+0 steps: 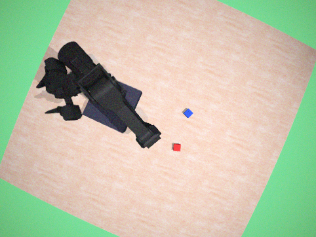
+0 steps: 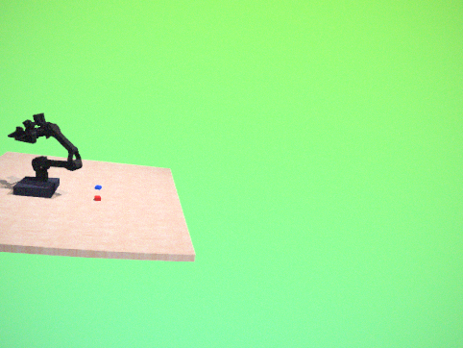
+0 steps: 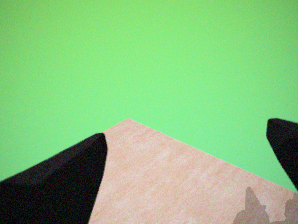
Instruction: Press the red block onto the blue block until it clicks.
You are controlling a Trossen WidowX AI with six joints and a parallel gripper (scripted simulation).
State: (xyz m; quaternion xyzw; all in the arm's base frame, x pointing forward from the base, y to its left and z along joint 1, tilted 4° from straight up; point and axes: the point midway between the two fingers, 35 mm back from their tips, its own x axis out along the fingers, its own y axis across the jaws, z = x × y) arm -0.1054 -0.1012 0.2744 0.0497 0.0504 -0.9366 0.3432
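The red block (image 1: 177,147) (image 2: 97,198) lies on the table, right of the arm's elbow in the top view. The blue block (image 1: 188,113) (image 2: 98,187) lies apart from it, above and slightly right of it in that view. My gripper (image 1: 41,99) (image 3: 186,134) is open, with nothing between its widely spaced fingers. It is held high on the far side of the base from both blocks, pointing away from them. Neither block shows in the wrist view.
The arm's dark base (image 1: 132,93) (image 2: 34,187) stands on the wooden table (image 1: 229,82) (image 2: 144,221) (image 3: 145,170). The folded arm reaches over the base, its elbow toward the blocks. A table corner and the gripper's shadow show in the wrist view.
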